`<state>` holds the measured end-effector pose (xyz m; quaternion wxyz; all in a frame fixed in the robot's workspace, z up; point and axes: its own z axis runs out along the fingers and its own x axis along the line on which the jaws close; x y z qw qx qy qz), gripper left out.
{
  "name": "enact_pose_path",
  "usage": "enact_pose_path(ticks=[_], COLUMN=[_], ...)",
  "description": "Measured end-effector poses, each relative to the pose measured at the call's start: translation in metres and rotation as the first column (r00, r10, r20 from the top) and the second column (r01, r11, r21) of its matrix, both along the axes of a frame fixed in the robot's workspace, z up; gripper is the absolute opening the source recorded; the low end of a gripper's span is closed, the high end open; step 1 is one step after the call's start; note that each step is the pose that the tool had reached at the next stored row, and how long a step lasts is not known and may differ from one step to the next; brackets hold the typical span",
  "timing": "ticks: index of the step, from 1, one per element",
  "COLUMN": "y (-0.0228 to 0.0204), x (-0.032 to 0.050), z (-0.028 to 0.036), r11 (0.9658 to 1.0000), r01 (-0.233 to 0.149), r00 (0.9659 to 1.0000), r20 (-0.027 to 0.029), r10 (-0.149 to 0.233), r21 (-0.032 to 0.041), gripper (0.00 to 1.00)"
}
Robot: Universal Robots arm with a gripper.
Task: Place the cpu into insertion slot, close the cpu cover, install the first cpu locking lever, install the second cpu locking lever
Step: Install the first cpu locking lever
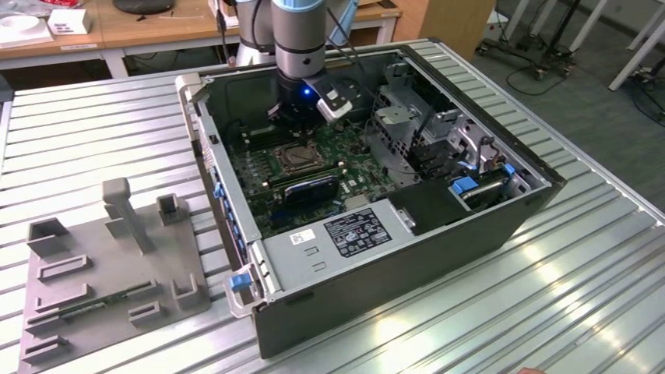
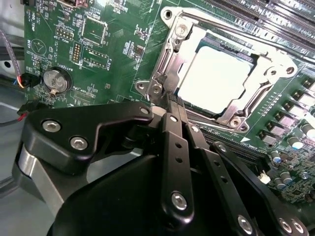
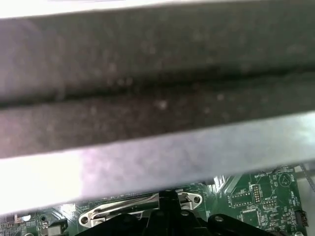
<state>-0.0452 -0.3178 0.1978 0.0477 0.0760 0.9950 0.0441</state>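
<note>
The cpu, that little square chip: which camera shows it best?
The second wrist view: the cpu is close and bright, framed by the cpu cover. The exterior view shows it as a tiny square on the board. The first wrist view catches the cover's edge.

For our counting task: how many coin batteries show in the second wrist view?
1: the coin battery on the green motherboard, apart from the cpu cover; others may be hidden.

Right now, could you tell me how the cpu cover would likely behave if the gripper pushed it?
The cover is a thin metal frame, so probably stiff yet slightly springy, not floppy. It lies flat around the cpu, so a downward push would likely move it little. Its shiny surface may let the gripper slide.
</note>
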Motion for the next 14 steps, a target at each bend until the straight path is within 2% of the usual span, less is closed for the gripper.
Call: enact_pose_path(ticks=[9, 14], y=[-0.0003, -0.0003], x=[-0.0002, -0.0004], z=[0.0187, 0.0236], r11=[1.0000, 1.0000], r01=[0.000, 0.000], r00=[1.0000, 1.0000], r20=[-0.0010, 0.0038], r10=[0.000, 0.000], r21=[-0.0011, -0.0007], gripper=[0.11, 0.11])
